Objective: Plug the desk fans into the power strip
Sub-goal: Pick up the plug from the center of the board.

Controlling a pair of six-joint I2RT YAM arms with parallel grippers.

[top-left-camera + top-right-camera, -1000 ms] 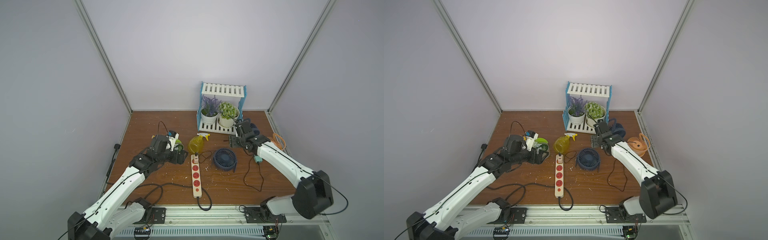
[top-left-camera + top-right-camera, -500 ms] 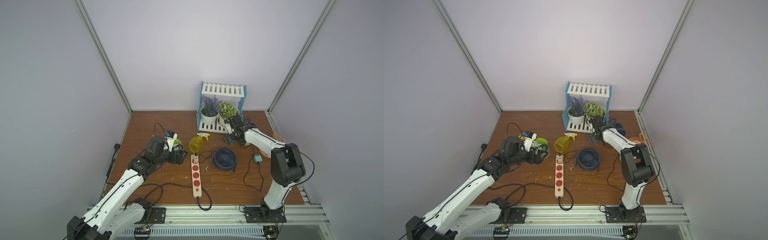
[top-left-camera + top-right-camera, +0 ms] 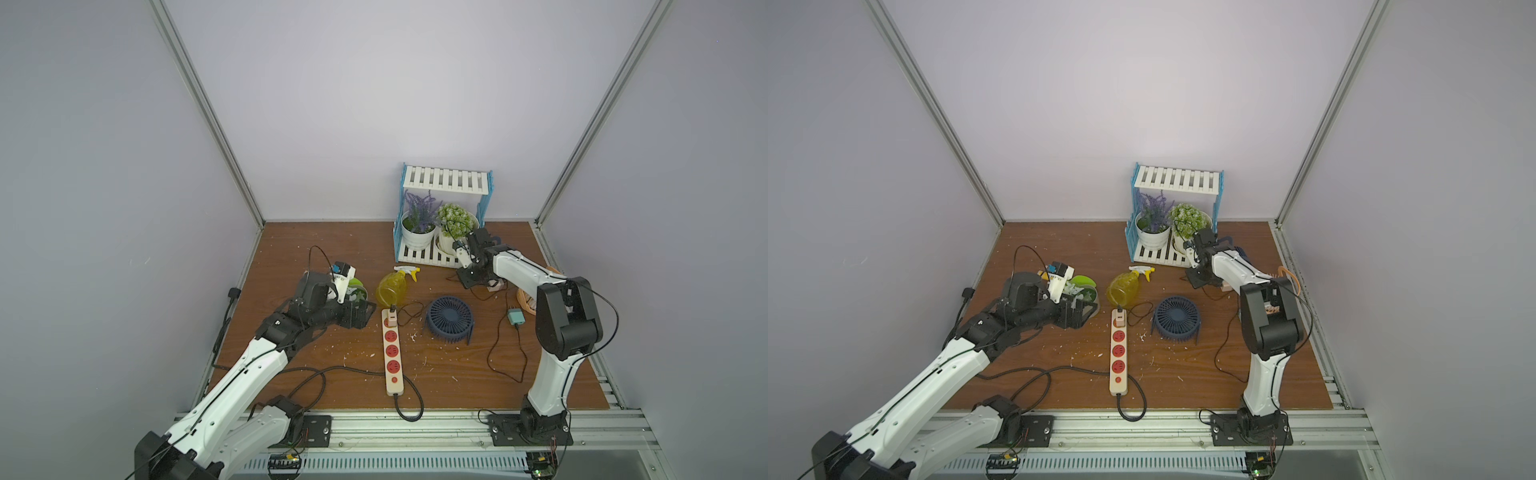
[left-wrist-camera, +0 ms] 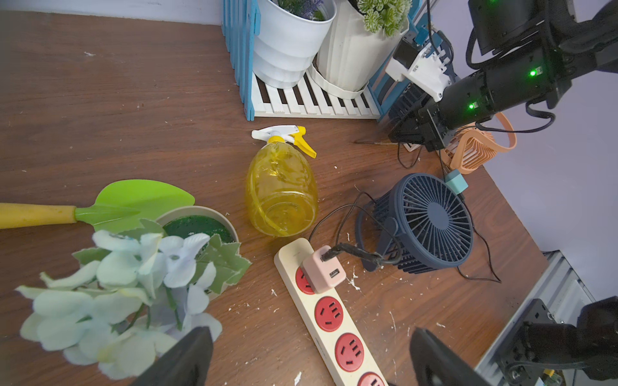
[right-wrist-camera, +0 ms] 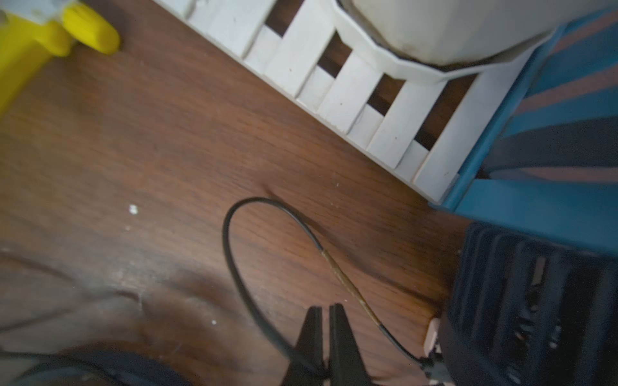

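Observation:
The dark blue desk fan stands right of the cream power strip. A pink adapter sits in the strip's far socket, and a black cord runs from it to the fan. My left gripper hangs open left of the strip's far end, holding nothing. My right gripper is shut low over the table in front of the shelf. A thin black cable is pinched between its fingers.
A yellow spray bottle lies beyond the strip. A white-and-blue shelf holds two potted plants. A flower pot and a green trowel sit by my left gripper. An orange fan and a teal adapter lie at the right.
The right gripper has closed, and the right arm has folded back with its elbow raised while the gripper stayed by the shelf. The left arm has hardly moved.

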